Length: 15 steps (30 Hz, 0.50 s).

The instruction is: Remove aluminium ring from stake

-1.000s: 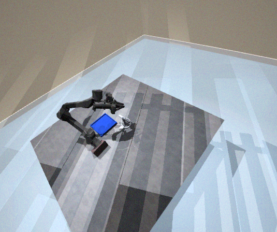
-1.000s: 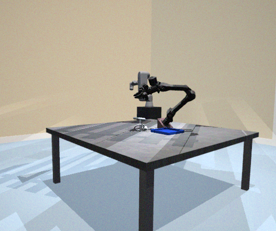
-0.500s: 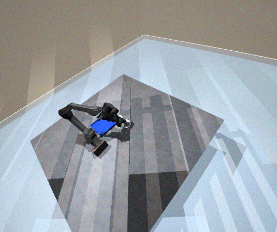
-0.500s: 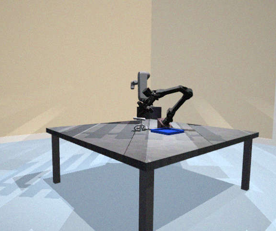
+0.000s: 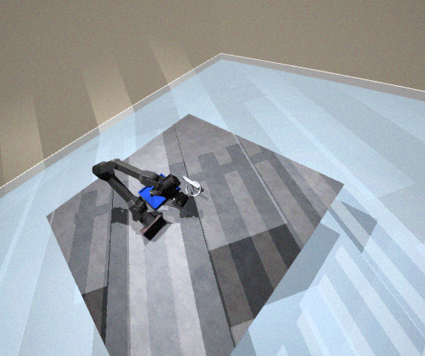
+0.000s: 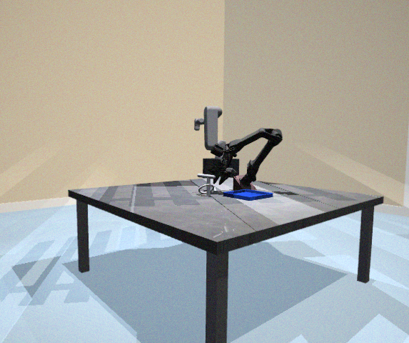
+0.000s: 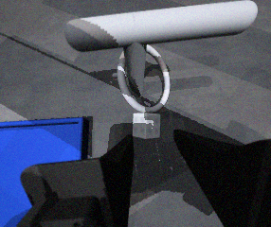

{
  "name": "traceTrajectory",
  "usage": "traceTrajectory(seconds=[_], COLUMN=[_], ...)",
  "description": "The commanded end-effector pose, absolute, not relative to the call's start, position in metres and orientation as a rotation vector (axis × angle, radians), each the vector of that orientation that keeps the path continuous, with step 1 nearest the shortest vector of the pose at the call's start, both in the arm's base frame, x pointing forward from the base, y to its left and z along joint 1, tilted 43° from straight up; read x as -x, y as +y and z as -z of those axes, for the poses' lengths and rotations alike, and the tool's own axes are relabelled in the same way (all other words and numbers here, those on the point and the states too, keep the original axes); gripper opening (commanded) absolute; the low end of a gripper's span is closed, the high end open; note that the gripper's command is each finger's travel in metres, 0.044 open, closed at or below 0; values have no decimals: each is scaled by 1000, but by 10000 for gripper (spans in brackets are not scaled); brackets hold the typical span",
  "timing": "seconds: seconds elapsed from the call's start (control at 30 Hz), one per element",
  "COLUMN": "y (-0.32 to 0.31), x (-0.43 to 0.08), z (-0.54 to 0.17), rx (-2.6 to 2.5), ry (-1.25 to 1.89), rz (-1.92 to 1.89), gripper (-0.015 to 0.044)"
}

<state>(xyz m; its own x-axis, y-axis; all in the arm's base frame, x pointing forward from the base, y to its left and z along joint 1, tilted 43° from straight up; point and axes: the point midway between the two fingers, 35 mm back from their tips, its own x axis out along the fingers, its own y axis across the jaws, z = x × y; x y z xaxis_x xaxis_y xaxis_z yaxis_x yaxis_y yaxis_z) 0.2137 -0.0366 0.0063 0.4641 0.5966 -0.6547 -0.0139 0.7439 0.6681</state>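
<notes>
The pale aluminium ring (image 5: 193,196) (image 7: 167,85) encircles the stem of the steel stake (image 7: 135,66), below its thick cross-bar (image 5: 191,181) (image 6: 205,175) (image 7: 173,22). In the wrist view the ring looks tilted; whether it touches the table cannot be told. Its small square tab (image 7: 146,127) points toward my gripper (image 6: 218,181) (image 7: 153,136). The gripper is partly open, with the tab seen in the gap between its dark fingertips, not clamped. In the top view the fingertips are hidden by the arm. The blue tray (image 5: 153,200) (image 6: 250,194) (image 7: 36,151) shows no ring in it.
The tray is beside the stake, at the left in the wrist view, partly beneath the arm in the top view. The arm's base (image 5: 153,228) stands behind the tray in the exterior view. Stake and tray share the grey table (image 5: 242,214) (image 6: 167,212).
</notes>
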Motion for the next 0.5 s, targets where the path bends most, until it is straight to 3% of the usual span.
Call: traceTrajectory(seconds=[0.0, 0.47], y=[-33, -21], x=[-213, -224], z=[-5, 10], rx=[-653, -651], ry=[1029, 1030], rz=[-423, -421], gripper=[200, 200])
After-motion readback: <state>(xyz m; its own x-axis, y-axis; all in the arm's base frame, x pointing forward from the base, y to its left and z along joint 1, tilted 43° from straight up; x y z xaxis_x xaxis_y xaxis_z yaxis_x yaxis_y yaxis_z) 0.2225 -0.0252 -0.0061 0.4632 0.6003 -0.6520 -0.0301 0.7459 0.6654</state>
